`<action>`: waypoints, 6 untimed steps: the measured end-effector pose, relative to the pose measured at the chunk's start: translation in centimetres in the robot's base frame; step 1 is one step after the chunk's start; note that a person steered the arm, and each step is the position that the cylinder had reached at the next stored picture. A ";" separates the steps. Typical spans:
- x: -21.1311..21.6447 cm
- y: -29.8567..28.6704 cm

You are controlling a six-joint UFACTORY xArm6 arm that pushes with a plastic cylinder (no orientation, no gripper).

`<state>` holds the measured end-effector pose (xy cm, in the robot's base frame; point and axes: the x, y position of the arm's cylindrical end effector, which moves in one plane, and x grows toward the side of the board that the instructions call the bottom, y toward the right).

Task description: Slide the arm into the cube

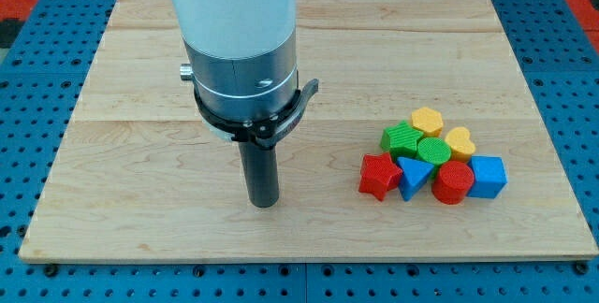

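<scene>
Eight small coloured plastic blocks huddle at the wooden board's [140,79] right, the blue cube [487,176] rightmost. My tip [265,202], a bare rod with no pincer and holding nothing, stands well left of them.

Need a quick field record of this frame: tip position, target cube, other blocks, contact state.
tip: my tip rests on the wooden board, left of the block cluster, apart from every block
target: blue cube, at the cluster's right end
neighbours: red cylinder touching the cube's left side; yellow heart just above it
other blocks: red star, blue triangle, green star-shaped block, green cylinder, yellow hexagon
contact: none
path: the cluster lies between tip and cube
</scene>
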<state>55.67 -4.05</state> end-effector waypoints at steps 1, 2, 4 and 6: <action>0.9 0.8; 0.9 0.8; 2.5 11.0; 1.9 25.8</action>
